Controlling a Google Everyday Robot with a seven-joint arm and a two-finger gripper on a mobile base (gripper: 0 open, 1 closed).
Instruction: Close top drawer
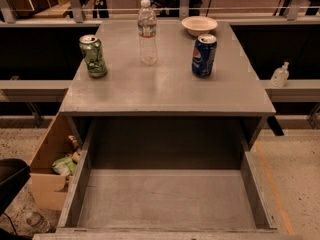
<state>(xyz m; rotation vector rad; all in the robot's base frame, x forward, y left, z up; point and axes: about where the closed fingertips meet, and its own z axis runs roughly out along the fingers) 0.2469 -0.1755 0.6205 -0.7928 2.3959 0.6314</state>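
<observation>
Your top drawer stands pulled wide open across the lower half of the frame, under the tabletop. Up top are a green can, bottle, blue can and bowl. The gripper is out of frame, so you can't tell its state.

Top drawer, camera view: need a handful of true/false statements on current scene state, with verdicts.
1. The top drawer is pulled far out. True.
2. A can lies in the drawer's tray. False: nothing lies in it, and both cans stand on the tabletop.
3. The green can stands to the picture's left of the water bottle. True.
4. The bowl sits at the tabletop's near edge. False: it sits at the far edge, behind the blue can.
5. The gripper is clamped on the drawer front. False: the gripper is not in view.
</observation>
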